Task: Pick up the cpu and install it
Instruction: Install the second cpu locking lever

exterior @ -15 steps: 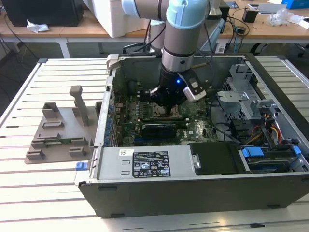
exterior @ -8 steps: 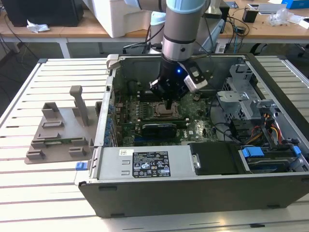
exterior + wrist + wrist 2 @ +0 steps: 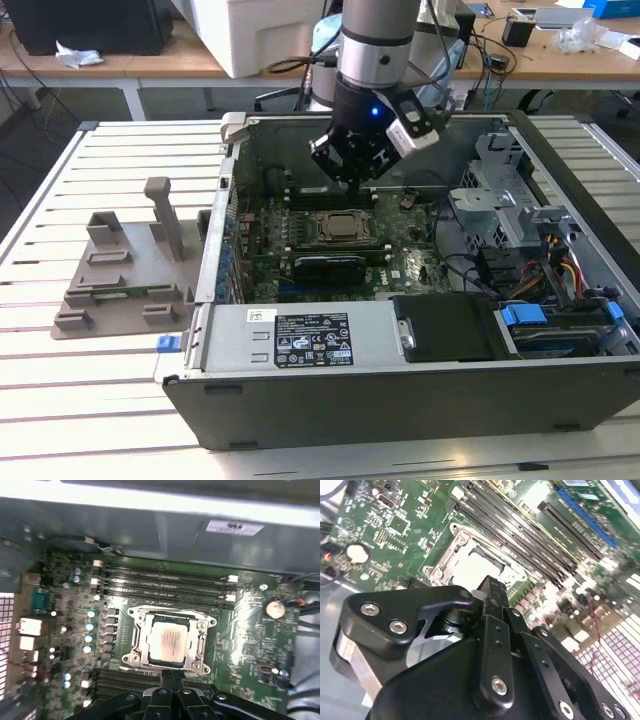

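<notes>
One white slatted metal table (image 3: 60,380) carries one open dark grey computer case (image 3: 400,400), lying on its side with its inner parts exposed. Inside the case lies one green motherboard (image 3: 240,645), the landmark for what follows. One grey plastic holder (image 3: 125,275) with upright posts stands on the table outside the case, well apart from the motherboard, toward the exterior view's left.

One arm with a silver-grey wrist ends in one black gripper (image 3: 350,172) that hangs above the motherboard's far part, just above the socket. In the first wrist view its two black fingers (image 3: 172,677) are pressed together with nothing between them, their tips over the socket's edge.

Near the motherboard's middle sits one silvery metal socket frame (image 3: 137,652). One small flat square cpu (image 3: 169,641) with a silvery-white top lies seated flat inside that frame, touching it all round. Four long black memory slots (image 3: 165,582) run side by side next to the socket. One round silver coin battery (image 3: 274,609) sits on the motherboard, apart from the socket.
</notes>
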Controlling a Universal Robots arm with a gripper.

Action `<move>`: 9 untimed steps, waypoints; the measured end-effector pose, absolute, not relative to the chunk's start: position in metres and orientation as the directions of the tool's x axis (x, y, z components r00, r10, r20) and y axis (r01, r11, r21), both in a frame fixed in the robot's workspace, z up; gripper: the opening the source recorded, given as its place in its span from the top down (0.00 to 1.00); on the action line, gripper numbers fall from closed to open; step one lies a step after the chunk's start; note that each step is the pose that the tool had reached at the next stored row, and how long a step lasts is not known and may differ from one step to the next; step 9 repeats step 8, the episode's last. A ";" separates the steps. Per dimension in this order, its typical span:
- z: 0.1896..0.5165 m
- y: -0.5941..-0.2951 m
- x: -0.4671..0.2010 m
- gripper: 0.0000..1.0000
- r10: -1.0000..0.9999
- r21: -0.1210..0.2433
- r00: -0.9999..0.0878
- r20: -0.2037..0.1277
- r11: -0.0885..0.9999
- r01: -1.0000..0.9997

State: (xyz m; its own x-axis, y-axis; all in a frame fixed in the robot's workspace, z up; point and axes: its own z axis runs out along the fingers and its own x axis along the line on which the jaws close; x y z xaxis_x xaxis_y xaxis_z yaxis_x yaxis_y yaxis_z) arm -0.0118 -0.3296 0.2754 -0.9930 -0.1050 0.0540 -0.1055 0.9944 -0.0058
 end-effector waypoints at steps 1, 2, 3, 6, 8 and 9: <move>0.278 -0.330 -0.012 0.89 -0.105 -0.006 -0.993 0.054 0.994 -0.105; 0.279 -0.330 -0.012 0.89 -0.105 -0.006 -0.993 0.054 0.994 -0.105; 0.279 -0.330 -0.012 0.89 -0.105 -0.006 -0.993 0.054 0.994 -0.105; 0.279 -0.330 -0.012 0.89 -0.105 -0.006 -0.993 0.054 0.994 -0.105; 0.279 -0.330 -0.012 0.89 -0.105 -0.006 -0.993 0.054 0.994 -0.105; 0.279 -0.330 -0.012 0.89 -0.105 -0.006 -0.993 0.054 0.994 -0.105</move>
